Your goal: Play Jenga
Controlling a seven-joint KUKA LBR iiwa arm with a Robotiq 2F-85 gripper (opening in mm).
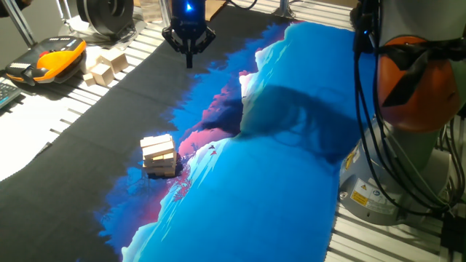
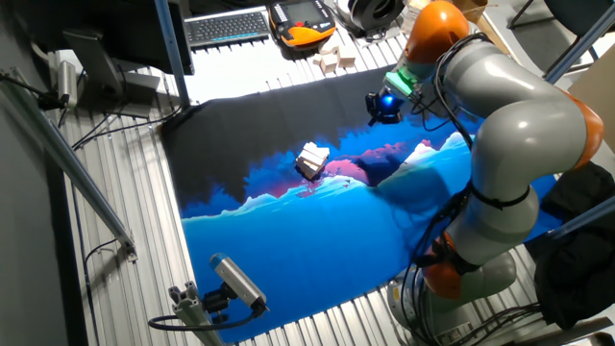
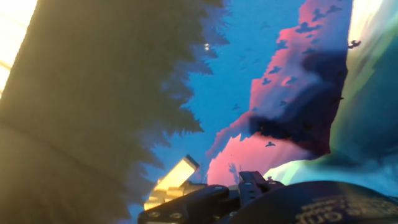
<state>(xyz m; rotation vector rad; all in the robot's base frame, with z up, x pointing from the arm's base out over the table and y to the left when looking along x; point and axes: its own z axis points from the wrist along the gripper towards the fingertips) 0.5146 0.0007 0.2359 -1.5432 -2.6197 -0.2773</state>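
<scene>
The Jenga tower (image 1: 159, 156) is a short stack of pale wooden blocks standing on the printed mat (image 1: 291, 189), where the black area meets the blue. It also shows in the other fixed view (image 2: 312, 160) and at the bottom of the hand view (image 3: 174, 183). My gripper (image 1: 189, 62) hangs above the black part of the mat, well behind the tower and apart from it, with its fingers pointing down. The fingers look closed together and hold nothing. In the other fixed view my gripper (image 2: 381, 108) is to the right of the tower.
A cluster of loose wooden blocks (image 1: 105, 67) lies off the mat at the back left, beside an orange and black pendant (image 1: 47, 62). A keyboard (image 2: 226, 26) lies at the left edge. The arm's base and cables (image 1: 397, 145) stand at the right edge.
</scene>
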